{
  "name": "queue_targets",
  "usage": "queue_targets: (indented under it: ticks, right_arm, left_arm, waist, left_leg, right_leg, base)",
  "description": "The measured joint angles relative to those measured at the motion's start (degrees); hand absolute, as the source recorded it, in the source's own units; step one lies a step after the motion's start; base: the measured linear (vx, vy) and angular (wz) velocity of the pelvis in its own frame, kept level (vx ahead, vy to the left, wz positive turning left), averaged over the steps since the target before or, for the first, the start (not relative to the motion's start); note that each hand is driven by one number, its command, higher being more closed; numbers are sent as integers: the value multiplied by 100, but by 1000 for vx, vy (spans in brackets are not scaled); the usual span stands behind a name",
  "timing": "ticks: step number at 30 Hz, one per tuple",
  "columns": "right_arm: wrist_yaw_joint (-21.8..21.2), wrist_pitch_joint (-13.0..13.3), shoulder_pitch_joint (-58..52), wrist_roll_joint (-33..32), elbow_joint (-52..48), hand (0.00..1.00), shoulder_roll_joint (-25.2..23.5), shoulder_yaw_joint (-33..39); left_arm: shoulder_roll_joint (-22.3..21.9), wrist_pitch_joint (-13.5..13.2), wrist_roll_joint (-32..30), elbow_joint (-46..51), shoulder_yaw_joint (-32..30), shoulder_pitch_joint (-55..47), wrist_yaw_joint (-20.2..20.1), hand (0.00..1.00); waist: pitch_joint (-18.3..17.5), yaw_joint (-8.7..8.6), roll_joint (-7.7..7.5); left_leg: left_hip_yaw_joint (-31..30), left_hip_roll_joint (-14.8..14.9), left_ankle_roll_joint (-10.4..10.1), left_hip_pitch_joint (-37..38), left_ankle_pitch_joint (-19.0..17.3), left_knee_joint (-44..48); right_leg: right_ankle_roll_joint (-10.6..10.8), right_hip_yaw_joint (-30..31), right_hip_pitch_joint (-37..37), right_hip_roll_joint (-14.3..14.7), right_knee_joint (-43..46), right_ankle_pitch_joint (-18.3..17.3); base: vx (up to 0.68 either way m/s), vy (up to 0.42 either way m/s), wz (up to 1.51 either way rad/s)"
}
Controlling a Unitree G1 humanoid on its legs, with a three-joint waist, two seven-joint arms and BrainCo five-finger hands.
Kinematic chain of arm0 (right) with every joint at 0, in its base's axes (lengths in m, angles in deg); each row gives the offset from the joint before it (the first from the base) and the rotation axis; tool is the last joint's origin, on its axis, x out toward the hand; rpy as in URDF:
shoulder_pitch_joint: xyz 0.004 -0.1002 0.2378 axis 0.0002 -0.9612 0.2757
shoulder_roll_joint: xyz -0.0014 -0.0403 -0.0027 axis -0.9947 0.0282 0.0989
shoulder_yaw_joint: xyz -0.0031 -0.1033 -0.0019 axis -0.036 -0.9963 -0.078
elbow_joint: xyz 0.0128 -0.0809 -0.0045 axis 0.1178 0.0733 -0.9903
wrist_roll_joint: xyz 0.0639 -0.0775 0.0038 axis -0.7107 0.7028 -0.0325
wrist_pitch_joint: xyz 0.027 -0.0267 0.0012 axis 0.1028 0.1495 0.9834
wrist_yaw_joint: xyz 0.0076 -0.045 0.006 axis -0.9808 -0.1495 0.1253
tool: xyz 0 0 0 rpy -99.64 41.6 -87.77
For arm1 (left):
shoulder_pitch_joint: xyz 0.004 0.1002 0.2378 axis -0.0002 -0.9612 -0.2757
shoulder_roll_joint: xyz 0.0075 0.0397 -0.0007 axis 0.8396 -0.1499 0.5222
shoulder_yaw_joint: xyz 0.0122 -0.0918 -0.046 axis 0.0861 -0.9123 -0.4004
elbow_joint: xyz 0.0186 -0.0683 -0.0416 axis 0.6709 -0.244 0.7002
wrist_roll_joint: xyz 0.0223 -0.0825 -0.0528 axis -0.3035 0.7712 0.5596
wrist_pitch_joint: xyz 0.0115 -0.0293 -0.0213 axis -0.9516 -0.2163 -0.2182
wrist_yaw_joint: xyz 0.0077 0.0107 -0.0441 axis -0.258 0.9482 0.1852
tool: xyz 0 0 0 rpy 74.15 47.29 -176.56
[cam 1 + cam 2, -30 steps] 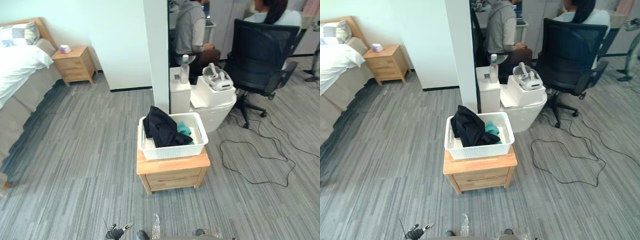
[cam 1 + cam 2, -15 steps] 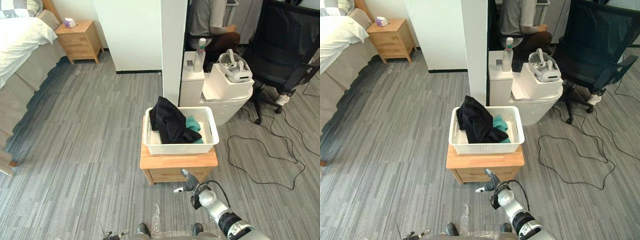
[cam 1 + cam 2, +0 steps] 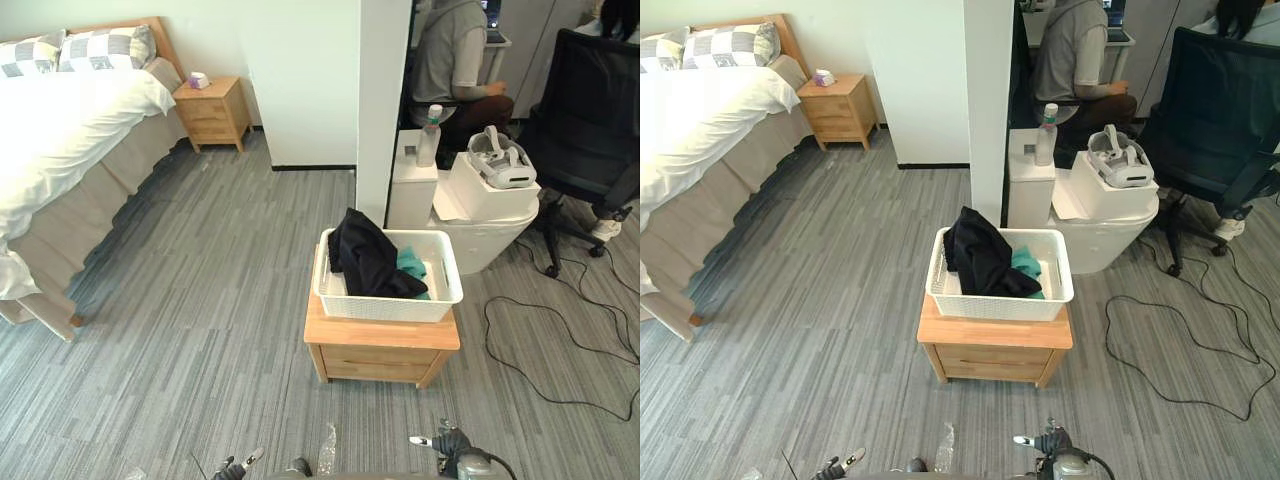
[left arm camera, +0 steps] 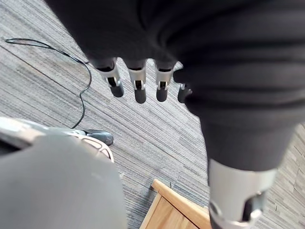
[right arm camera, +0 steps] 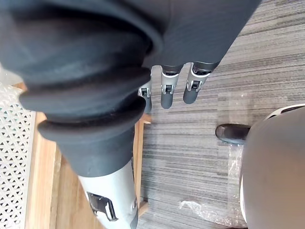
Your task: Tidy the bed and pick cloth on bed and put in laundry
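One black cloth (image 3: 365,262) lies heaped in the white laundry basket (image 3: 385,308) on the wooden surface (image 3: 385,333) straight ahead. The bed (image 3: 70,130) sits well apart, ahead-left, so on the left hand's (image 4: 137,86) side. The right hand (image 5: 167,93) also hangs low, and both are relaxed and empty.

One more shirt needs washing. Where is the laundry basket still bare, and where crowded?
The white laundry basket has bare bottom at its right end, between the teal cloth and the right wall. The black cloth heaps over the left and middle, rising over the back rim. The wooden stand shows just a thin strip around the basket.
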Motion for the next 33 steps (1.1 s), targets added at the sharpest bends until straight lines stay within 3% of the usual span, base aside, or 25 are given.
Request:
queue_targets:
  ticks: [1, 3, 8, 9, 10, 11, 12, 13, 14, 15, 16, 17, 18, 19, 20, 21, 22, 23, 24, 25, 27, 29, 31, 33]
  right_arm:
    - [-1, 24, -28, -71, -48, 0, -24, 73]
    - [6, 47, -88, -219, -53, 0, -17, 103]
    - [57, 70, -190, -474, -41, 0, -139, 329]
    - [90, 88, -172, -523, -58, 0, -163, 395]
    - [135, 91, -123, -645, -59, 0, -199, 516]
    - [154, 99, -85, -667, -40, 0, -280, 628]
    - [161, 99, -73, -667, -23, 0, -259, 672]
    - [161, 81, -67, -701, -41, 0, -95, 734]
    - [152, 74, -7, -729, -102, 0, -34, 800]
    - [154, 85, -73, -694, -186, 0, 18, 842]
    - [156, 154, -90, -691, -183, 0, -112, 860]
    - [162, 151, -131, -691, -165, 0, -144, 935]
    - [163, 117, -158, -711, -166, 0, -186, 1116]
    - [163, 109, -171, -712, -179, 0, -191, 1168]
    - [161, 111, -199, -755, -218, 0, -162, 1278]
    - [151, 98, -211, -786, -224, 0, -205, 1296]
    - [162, 89, -246, -882, -231, 0, -272, 1362]
    - [157, 90, -248, -881, -271, 0, -288, 1420]
    - [155, 87, -246, -884, -296, 0, -290, 1440]
    - [157, 83, -246, -885, -381, 0, -294, 1458]
    - [164, 88, -260, -876, -396, 0, -307, 1453]
    - [169, 89, -279, -877, -387, 0, -337, 1453]
    - [184, 115, -286, -879, -373, 0, -395, 1443]
    - [188, 113, -313, -880, -307, 0, -461, 1432]
  left_arm:
    - [49, 1, 1, -4, 108, 33, 6, 0]
    - [103, -4, 18, -1, 124, 106, 11, 0]
    - [99, -1, 37, 45, 39, 242, 30, 0]
    - [114, -2, 37, 101, 41, 256, 45, 0]
    - [145, 0, 43, 120, 36, 254, 64, 0]
    - [209, -4, 45, 158, 27, 341, 98, 0]
    - [224, 0, 47, 162, 46, 394, 130, 0]
    - [132, 5, 43, 233, 61, 416, 131, 0]
    - [57, 0, 42, 263, 81, 415, 131, 0]
    - [-25, -13, 39, 279, 98, 519, 137, 0]
    - [79, 23, 20, 181, 68, 688, 142, 0]
    - [57, 51, 34, 101, 93, 696, 123, 0]
    - [30, 33, 19, 88, 116, 685, 122, 0]
    - [-8, 41, -8, 81, 115, 700, 122, 0]
    - [-76, 50, -44, 55, 149, 664, 122, 0]
    - [-62, 39, -46, 59, 175, 650, 126, 0]
    - [-4, 49, -150, 29, 350, 652, 122, 0]
    - [6, 48, -254, -22, 509, 674, 124, 0]
    - [18, 49, -301, -27, 564, 677, 122, 0]
    - [52, 46, -368, -37, 612, 691, 126, 0]
    - [120, 44, -471, -79, 672, 712, 131, 0]
    - [152, 39, -489, -151, 756, 757, 131, 0]
    - [172, 34, -596, -149, 756, 754, 135, 0]
    - [229, 33, -703, -147, 728, 751, 147, 0]
  waist:
    - [10, -14, 4]
    - [37, 8, -33]
    - [152, 204, -69]
    - [218, 206, -62]
    - [273, 251, -170]
    - [324, 224, -314]
    - [355, 204, -300]
    - [489, 73, 12]
    - [556, 14, 102]
    - [541, -165, 246]
    - [608, -187, 49]
    - [607, -174, 66]
    - [572, -164, 40]
    - [565, -189, 42]
    - [529, -245, 83]
    - [496, -249, 19]
    - [468, -287, -22]
    - [461, -345, -20]
    - [461, -337, -17]
    - [459, -328, -20]
    - [464, -349, -4]
    - [433, -339, -58]
    - [396, -339, -122]
    - [289, -325, -301]
  left_leg:
    - [-363, -81, 35, -103, 20, 0]
    - [-725, -162, 90, -184, 63, 0]
    - [-1359, -236, 218, -440, 303, 0]
    - [-1171, -231, 286, -483, 255, 1]
    - [-656, -178, 604, -621, 31, 5]
    - [177, -141, 970, -815, -235, 388]
    - [738, -11, 1066, -1028, -298, 937]
    - [1614, 346, 1091, -1267, -281, 2097]
    - [1675, 452, 1143, -1311, -286, 2208]
    - [1230, 362, 997, -1248, -205, 1748]
    - [1806, 443, 1041, -1178, -993, 2508]
    - [2173, 689, 966, -1092, -1364, 3005]
    - [2773, 975, 728, -631, -1627, 3178]
    - [2953, 1002, 568, -433, -1683, 2959]
    - [2963, 692, 564, -218, -1620, 2277]
    - [2905, 494, 576, -152, -1474, 2004]
    - [2747, 169, 688, 20, -1228, 1469]
    - [2602, 37, 754, 63, -1131, 1231]
    - [2546, 9, 765, 63, -1115, 1171]
    - [2424, 12, 768, 45, -1114, 1167]
    - [2269, 27, 811, 51, -1040, 1086]
    - [2094, 17, 762, 97, -923, 968]
    - [1938, -1, 675, 121, -782, 865]
    - [1854, -122, 514, 121, -629, 689]
  right_leg:
    - [-78, 636, -80, 232, 221, -277]
    - [-209, 1227, -54, 503, 314, -477]
    - [-225, 276, 324, 465, 175, -542]
    - [-240, 81, 390, 447, 174, -535]
    - [-282, -240, 362, 397, 158, -502]
    - [-335, -501, 293, 158, 191, -469]
    - [-336, -668, 250, 100, 280, -469]
    - [-464, -921, 202, 212, 957, -547]
    - [-513, -856, -2, 224, 1406, -752]
    - [-803, -668, -92, 605, 792, -805]
    - [-599, -1085, 51, 405, 248, -248]
    - [-609, -1330, 136, 396, 295, -243]
    - [-603, -1534, 254, 315, 415, -248]
    - [-596, -1616, 309, 273, 446, -252]
    - [-537, -1840, 377, 153, 463, -279]
    - [-511, -1873, 373, 59, 480, -272]
    - [-482, -1988, 342, -86, 632, -264]
    - [-451, -2059, 187, -260, 1067, -268]
    - [-446, -2003, 34, -336, 1406, -270]
    - [-399, -1575, -311, -383, 2050, -292]
    - [-173, -610, -651, -183, 2413, -468]
    - [-118, -102, -739, -66, 2259, -529]
    - [-213, 166, -729, -70, 1700, -455]
    - [-259, 243, -665, -121, 1022, 15]
  base:
    - [-14, -47, 92]
    - [30, -49, 116]
    - [34, -46, 104]
    - [8, -40, 104]
    - [38, -2, 130]
    - [34, 5, 130]
    - [69, 26, 171]
    - [44, 29, 153]
    - [-27, 42, 215]
    - [-11, 37, 215]
    - [-2, 17, 216]
    - [109, 28, 167]
    - [80, 52, 102]
    - [92, 132, 111]
    - [47, 186, 79]
    - [19, 229, 87]
    - [-27, 200, 69]
    - [-31, 136, 65]
    - [-35, 74, 55]
    - [-25, 24, 38]
    - [-14, -6, 58]
    - [6, -41, 55]
    - [4, -93, 38]
    - [-16, -182, 23]
